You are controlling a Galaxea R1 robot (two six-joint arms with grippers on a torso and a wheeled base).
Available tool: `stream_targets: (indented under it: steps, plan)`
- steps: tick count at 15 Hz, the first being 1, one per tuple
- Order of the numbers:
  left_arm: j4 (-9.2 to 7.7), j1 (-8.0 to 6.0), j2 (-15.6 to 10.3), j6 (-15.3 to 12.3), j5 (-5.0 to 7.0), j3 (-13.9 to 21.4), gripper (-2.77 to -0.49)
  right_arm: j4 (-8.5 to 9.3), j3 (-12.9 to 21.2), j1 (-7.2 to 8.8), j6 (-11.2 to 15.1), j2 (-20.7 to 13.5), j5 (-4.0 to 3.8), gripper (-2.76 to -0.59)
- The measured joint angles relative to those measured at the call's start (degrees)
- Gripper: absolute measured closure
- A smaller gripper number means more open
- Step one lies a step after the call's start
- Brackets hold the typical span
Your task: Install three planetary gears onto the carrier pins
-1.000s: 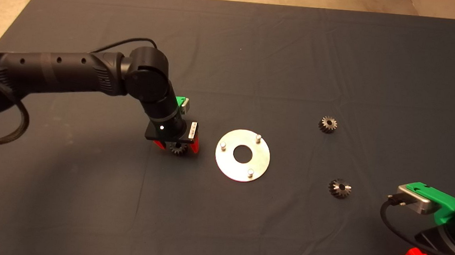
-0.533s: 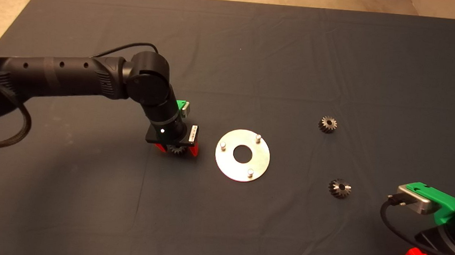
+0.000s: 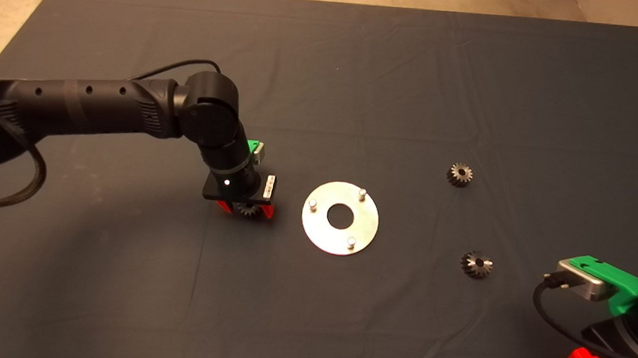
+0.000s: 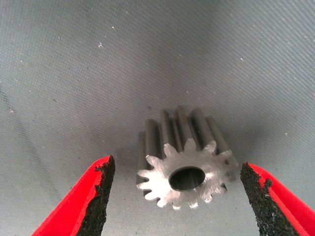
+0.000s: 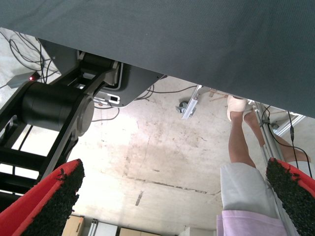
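A shiny round disc (image 3: 340,218) with a central hole lies mid-mat, its three carrier pins (image 3: 313,204) standing bare in a triangle. My left gripper (image 3: 248,210) is down on the mat just left of the disc, open, its red fingers (image 4: 86,196) straddling a planetary gear (image 4: 184,164) that rests on the cloth; neither pad touches it. Two more gears lie right of the disc, one farther back (image 3: 459,174) and one nearer (image 3: 476,264). My right gripper (image 5: 172,196) waits open at the lower right edge of the mat.
The dark mat (image 3: 359,81) spreads wide around the parts, with bare floor beyond its far edge. In the right wrist view, the robot's base (image 5: 54,108) and a person's leg (image 5: 241,147) show on the floor past the mat edge.
The left gripper has sunk lower around the gear and its fingers have drawn in a little. The gears, the disc and the right arm have stayed put.
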Motion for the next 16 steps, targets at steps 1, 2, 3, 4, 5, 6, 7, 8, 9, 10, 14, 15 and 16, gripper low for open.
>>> stream_targets:
  steps: [1,2,3,4,5,6,7,8,9,10,14,15,16]
  plan:
    - [0.06,0.0,0.0,0.0,0.04,-0.3,-1.8,0.0,0.0,0.0,0.0,0.0,0.0,-2.75]
    - [0.05,0.0,0.0,0.0,0.22,-0.4,-1.8,0.0,0.0,0.0,0.0,0.0,0.0,-2.75]
    - [0.05,0.01,0.2,0.0,0.3,-0.5,-1.8,0.0,0.0,0.0,0.0,0.0,0.0,-2.75]
    - [0.05,0.01,0.5,0.0,0.37,-0.8,-1.8,0.0,0.0,0.0,0.0,0.0,0.0,-2.75]
    - [0.05,0.01,0.6,0.0,0.37,-0.9,-1.8,0.0,0.0,0.0,0.0,0.0,0.01,-2.75]
    - [0.05,0.01,0.8,0.0,0.42,-1.0,-1.8,0.0,0.0,0.0,0.0,0.0,0.0,-2.75]
    - [0.05,0.01,1.0,0.0,0.41,-1.2,-1.8,0.0,0.0,0.0,0.0,0.0,0.0,-2.75]
    - [0.05,0.01,1.2,0.0,0.41,-1.5,-1.79,0.0,0.0,0.0,0.0,0.0,0.0,-2.75]
    - [0.05,0.01,1.2,0.0,0.41,-1.7,-1.69,0.0,0.0,0.0,0.0,0.0,0.0,-2.75]
    - [0.05,0.01,1.3,0.0,0.42,-1.8,-1.66,0.0,0.0,0.0,0.0,0.0,0.0,-2.75]
    - [0.06,0.01,1.5,0.2,0.44,-1.9,-1.52,0.0,0.0,0.0,0.0,0.0,0.0,-2.75]
    - [0.06,0.01,1.5,0.3,0.44,-1.9,-1.51,0.0,0.0,0.0,0.0,0.0,0.0,-2.75]
    - [0.06,0.01,1.5,0.3,0.44,-1.9,-1.48,0.0,0.0,0.0,0.0,0.0,0.0,-2.75]
